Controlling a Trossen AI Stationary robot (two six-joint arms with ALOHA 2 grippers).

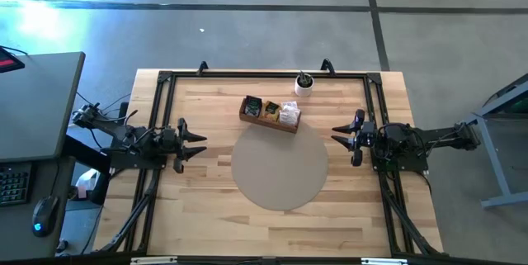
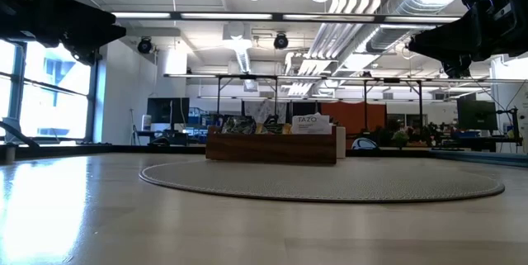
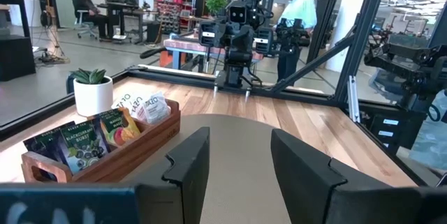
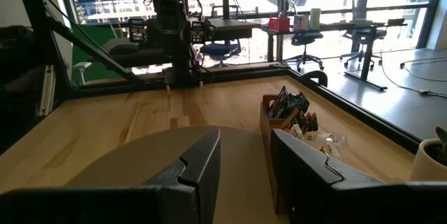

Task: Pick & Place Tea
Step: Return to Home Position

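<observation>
I was running the rig in a robotics lab inside an open-plan office. Bare ducts [image 2: 355, 26] ran under the ceiling, the floor [image 1: 247, 26] was polished concrete, and tall windows [image 2: 49, 92] lined one side. Office chairs [image 4: 305, 46] stood at desks beyond the table [image 1: 206, 215]. One person [image 3: 86, 8] sat working and another [image 3: 299, 21] stood nearby. A keyboard [image 1: 12, 184] and mouse [image 1: 45, 214] lay on a side desk [image 1: 41, 100].

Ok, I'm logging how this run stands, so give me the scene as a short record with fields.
left gripper: open, empty, raised at the table's left side
right gripper: open, empty, raised at the table's right side
tea sachets: standing in the wooden organizer, none seen loose
wooden organizer: at the round mat's far edge
white cup with plant: beyond the organizer, off the mat
</observation>
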